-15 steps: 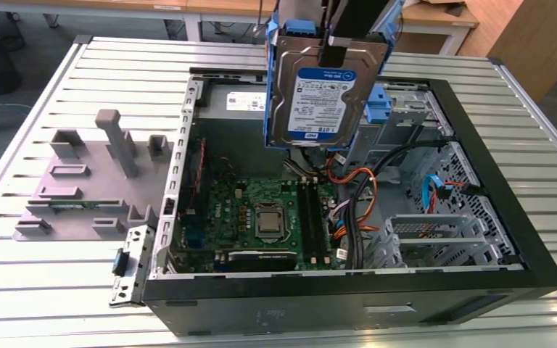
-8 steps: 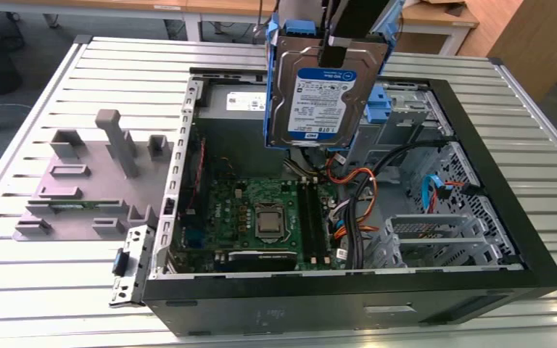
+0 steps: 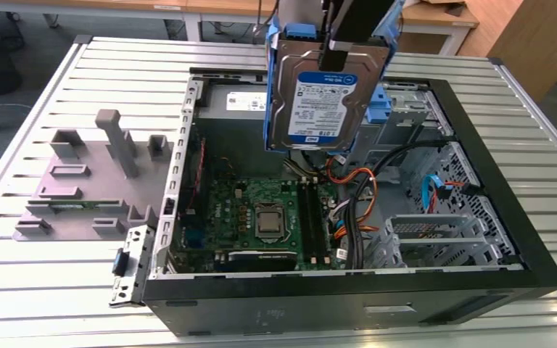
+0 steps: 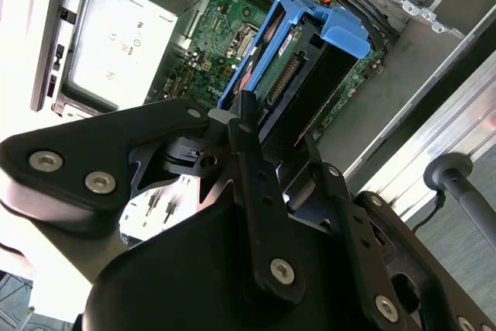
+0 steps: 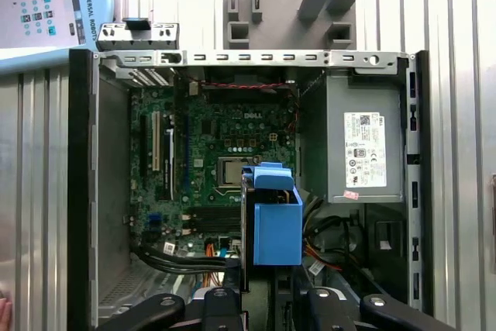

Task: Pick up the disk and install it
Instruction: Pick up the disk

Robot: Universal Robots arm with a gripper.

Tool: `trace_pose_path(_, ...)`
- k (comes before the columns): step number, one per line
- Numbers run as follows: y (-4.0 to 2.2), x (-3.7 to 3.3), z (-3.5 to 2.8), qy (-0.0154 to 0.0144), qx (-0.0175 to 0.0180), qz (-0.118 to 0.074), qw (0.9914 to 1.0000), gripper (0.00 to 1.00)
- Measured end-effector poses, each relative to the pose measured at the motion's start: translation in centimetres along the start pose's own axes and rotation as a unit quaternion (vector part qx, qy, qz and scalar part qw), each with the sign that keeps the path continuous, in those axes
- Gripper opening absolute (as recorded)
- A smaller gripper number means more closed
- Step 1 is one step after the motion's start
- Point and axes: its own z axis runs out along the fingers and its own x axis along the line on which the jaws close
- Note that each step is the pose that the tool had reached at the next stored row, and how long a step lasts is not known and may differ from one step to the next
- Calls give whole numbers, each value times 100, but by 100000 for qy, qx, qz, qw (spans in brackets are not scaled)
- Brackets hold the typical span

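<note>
Silver metal with a white-and-blue label, framed in a blue plastic carrier, the disk (image 3: 318,98) hangs in the air above the open black computer tower case (image 3: 510,217), which lies on its side on the grey slatted metal table (image 3: 66,290). The arm's black claw (image 3: 335,52) is closed on the disk's upper short end, one finger pressed against the labelled face, and nothing else touches the disk.

The relation that matters is straight up and down. The disk lies directly below the claw, with its long axis upright and running away from the fingers toward the case floor. Its broad labelled face is turned to the exterior view. In the first wrist view it appears end-on as a blue block (image 5: 277,226) between the claw's fingers. There it sits over the edge of the green motherboard (image 5: 209,153), just beside the grey power supply box with the white label (image 5: 364,145).

I judge the disk well clear of everything inside the case and not seated anywhere yet. A second blue plastic bracket (image 3: 387,101) sits behind it in the case's far corner. The bare metal drive cage (image 3: 434,232) lies lower down, toward the exterior view's right.
</note>
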Motion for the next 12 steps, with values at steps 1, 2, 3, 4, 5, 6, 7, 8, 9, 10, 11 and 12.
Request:
trace_pose_path(1,0,12,0,4,-2,1,100000,35)
trace_pose_path(2,-1,25,1,2,-2,2,100000,35)
trace_pose_path(3,-1,37,1,-1,-1,2,100000,35)
trace_pose_path(4,-1,51,2,2,-1,4,100000,35)
trace_pose_path(5,-1,63,2,5,-3,3,100000,35)
trace_pose_path(6,-2,75,2,2,-2,2,100000,35)
trace_pose_path(7,-2,88,3,0,0,1,100000,35)
trace_pose_path(8,-3,100,2,8,-4,-1,100000,35)
trace_pose_path(9,-3,113,3,6,-3,2,100000,35)
trace_pose_path(10,-3,127,3,3,-3,0,100000,35)
trace_pose_path(11,-4,140,3,2,0,0,100000,35)
trace_pose_path(12,-4,153,3,4,-3,2,100000,35)
